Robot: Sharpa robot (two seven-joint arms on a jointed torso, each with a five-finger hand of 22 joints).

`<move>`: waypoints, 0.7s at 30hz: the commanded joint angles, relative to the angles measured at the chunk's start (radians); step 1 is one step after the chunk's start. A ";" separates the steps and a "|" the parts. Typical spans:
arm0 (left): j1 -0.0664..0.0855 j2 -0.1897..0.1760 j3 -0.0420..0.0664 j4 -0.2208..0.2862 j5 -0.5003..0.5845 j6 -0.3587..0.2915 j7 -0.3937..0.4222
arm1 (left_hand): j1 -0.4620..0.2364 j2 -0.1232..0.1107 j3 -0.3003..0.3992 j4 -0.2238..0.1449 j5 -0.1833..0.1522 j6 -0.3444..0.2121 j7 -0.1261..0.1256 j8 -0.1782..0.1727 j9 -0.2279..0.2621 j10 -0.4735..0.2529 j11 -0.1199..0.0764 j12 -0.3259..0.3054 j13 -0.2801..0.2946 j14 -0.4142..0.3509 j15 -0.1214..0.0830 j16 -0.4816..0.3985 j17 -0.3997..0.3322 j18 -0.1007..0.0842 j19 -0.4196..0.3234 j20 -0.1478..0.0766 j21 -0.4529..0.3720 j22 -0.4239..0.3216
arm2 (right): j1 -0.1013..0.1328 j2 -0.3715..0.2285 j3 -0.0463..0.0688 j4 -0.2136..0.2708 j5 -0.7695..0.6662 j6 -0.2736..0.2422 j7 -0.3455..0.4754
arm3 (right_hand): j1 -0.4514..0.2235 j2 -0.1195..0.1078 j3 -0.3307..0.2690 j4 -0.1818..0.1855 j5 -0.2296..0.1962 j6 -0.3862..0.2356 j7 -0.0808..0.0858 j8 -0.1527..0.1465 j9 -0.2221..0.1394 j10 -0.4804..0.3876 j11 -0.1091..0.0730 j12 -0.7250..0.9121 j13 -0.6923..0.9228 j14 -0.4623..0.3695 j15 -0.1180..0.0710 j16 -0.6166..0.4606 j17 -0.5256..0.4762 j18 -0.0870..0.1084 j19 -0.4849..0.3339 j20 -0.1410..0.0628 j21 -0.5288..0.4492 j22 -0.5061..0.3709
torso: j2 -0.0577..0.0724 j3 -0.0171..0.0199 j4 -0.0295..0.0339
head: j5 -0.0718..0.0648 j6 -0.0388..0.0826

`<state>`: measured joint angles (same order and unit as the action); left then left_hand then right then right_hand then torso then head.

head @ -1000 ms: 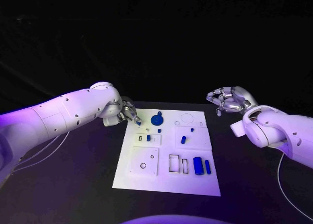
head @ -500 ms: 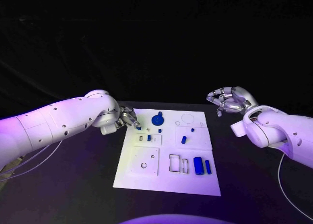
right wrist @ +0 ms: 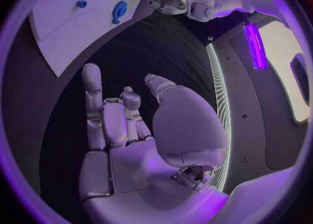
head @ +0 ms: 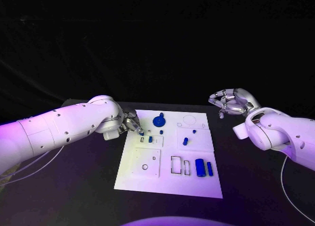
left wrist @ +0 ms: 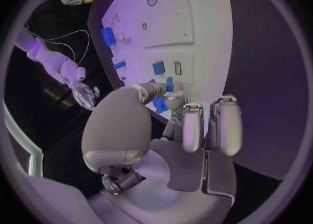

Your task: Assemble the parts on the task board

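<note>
At the task board (head: 168, 181) far-left corner, left hand (head: 130, 125) pinches a small blue part (left wrist: 159, 104) just above the board, sockets lying just inward. Right hand (head: 230, 102) off the far-right corner, fingers curled, empty, well apart from the parts.

Black table (head: 76, 188) under a dark backdrop, thin white cables (head: 35, 160) trailing across its left side.

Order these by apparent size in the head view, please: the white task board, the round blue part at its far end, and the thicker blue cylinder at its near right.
1. task board, largest by far.
2. thicker blue cylinder.
3. round blue part.
The last two look nearly alike, and the cylinder lies nearer the camera, so their order is unsure.
</note>
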<state>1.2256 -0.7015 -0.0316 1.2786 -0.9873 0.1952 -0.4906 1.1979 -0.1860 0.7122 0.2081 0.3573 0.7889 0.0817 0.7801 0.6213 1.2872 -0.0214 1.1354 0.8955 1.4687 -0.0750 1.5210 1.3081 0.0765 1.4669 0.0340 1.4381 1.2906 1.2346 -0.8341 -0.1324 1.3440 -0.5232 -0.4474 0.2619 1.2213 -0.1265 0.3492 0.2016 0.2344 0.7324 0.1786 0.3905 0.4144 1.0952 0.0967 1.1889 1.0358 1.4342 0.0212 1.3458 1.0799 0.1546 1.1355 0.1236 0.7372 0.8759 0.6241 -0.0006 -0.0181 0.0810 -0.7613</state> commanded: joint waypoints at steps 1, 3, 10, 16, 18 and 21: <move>-0.001 0.005 0.000 0.004 -0.012 0.054 -0.009 | -0.007 0.003 0.145 -0.137 0.007 0.030 -0.025 0.006 0.160 0.008 0.000 0.004 -0.001 0.077 -0.007 0.006 0.159 -0.021 0.001 -0.005 0.005 0.002 | -0.001 0.001 0.000 0.001 -0.016 0.009 0.010 | -0.002 0.005 0.000 0.005 0.002 -0.009 0.001 0.006 0.001 -0.003 -0.001 0.006 -0.001 -0.005 -0.003 -0.006 -0.001 0.018 -0.003 -0.001 -0.006 -0.002 | 0.001 0.0006 -0.0014 | 0.000 -0.002; -0.001 0.008 0.000 0.003 -0.012 0.069 -0.012 | -0.008 0.002 0.146 -0.139 0.008 0.030 -0.026 0.006 0.160 0.007 -0.001 0.002 -0.004 0.077 -0.007 0.006 0.159 -0.021 0.001 -0.006 0.005 0.002 | -0.001 0.000 0.000 0.001 -0.016 0.009 0.010 | -0.002 0.005 0.000 0.005 0.002 -0.009 0.001 0.006 0.001 -0.003 -0.001 0.006 -0.001 -0.005 -0.003 -0.006 -0.001 0.018 -0.003 -0.001 -0.006 -0.002 | 0.001 0.0008 -0.0015 | 0.001 -0.003; -0.001 0.021 0.000 -0.009 -0.014 0.101 -0.030 | -0.011 -0.002 0.152 -0.144 0.014 0.033 -0.026 0.006 0.160 0.008 -0.001 -0.001 -0.008 0.078 -0.008 0.007 0.160 -0.021 0.001 -0.006 0.005 0.003 | -0.001 0.001 0.000 0.001 -0.017 0.009 0.010 | -0.002 0.005 0.000 0.005 0.002 -0.009 0.001 0.006 0.001 -0.003 -0.001 0.006 -0.001 -0.005 -0.003 -0.006 -0.001 0.018 -0.003 -0.001 -0.006 -0.002 | 0.001 0.0013 -0.0005 | 0.001 -0.007; -0.001 0.030 0.001 -0.023 -0.014 0.121 -0.046 | -0.013 -0.004 0.154 -0.146 0.017 0.034 -0.027 0.006 0.160 0.008 -0.002 -0.003 -0.011 0.078 -0.008 0.007 0.160 -0.021 0.001 -0.007 0.005 0.003 | -0.001 0.001 0.000 0.001 -0.017 0.008 0.010 | -0.002 0.005 0.000 0.005 0.002 -0.009 0.001 0.006 0.001 -0.003 -0.001 0.006 -0.001 -0.005 -0.003 -0.006 -0.001 0.018 -0.003 -0.001 -0.006 -0.002 | 0.000 0.0013 0.0002 | 0.001 -0.008; 0.000 0.033 0.000 -0.026 -0.016 0.122 -0.050 | -0.013 -0.004 0.154 -0.146 0.017 0.034 -0.027 0.006 0.160 0.008 -0.002 -0.003 -0.011 0.078 -0.008 0.007 0.160 -0.021 0.001 -0.007 0.005 0.003 | -0.001 0.001 0.000 0.001 -0.017 0.008 0.011 | -0.002 0.005 0.000 0.005 0.002 -0.009 0.001 0.006 0.001 -0.003 -0.001 0.006 -0.001 -0.005 -0.003 -0.006 -0.001 0.018 -0.003 -0.001 -0.006 -0.002 | 0.000 0.0011 0.0001 | 0.001 -0.008; 0.000 0.036 0.000 -0.029 -0.019 0.120 -0.052 | -0.014 -0.004 0.155 -0.146 0.019 0.035 -0.027 0.006 0.160 0.009 -0.002 -0.003 -0.010 0.078 -0.008 0.007 0.160 -0.021 0.001 -0.007 0.006 0.003 | -0.001 0.001 0.000 0.001 -0.017 0.008 0.011 | -0.002 0.005 0.000 0.005 0.002 -0.009 0.001 0.006 0.001 -0.003 -0.001 0.006 -0.001 -0.005 -0.003 -0.006 -0.001 0.018 -0.003 -0.001 -0.006 -0.002 | 0.001 0.0005 -0.0001 | 0.001 -0.008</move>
<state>1.2249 -0.6696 -0.0315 1.2506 -0.9983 0.2860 -0.5278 1.1824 -0.2015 0.7361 0.1854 0.3682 0.7923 0.0784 0.7838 0.6223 1.2871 -0.0213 1.1353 0.8854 1.4651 -0.0786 1.5210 1.3079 0.0766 1.4668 0.0340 1.4379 1.2922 1.2338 -0.8334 -0.1325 1.3437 -0.5293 -0.4475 0.2628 1.2213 -0.1265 0.3492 0.2015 0.2344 0.7324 0.1786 0.3905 0.4140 1.0952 0.0967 1.1889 1.0358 1.4342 0.0212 1.3458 1.0798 0.1547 1.1355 0.1236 0.7372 0.8759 0.6244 0.0005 -0.0179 0.0818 -0.7693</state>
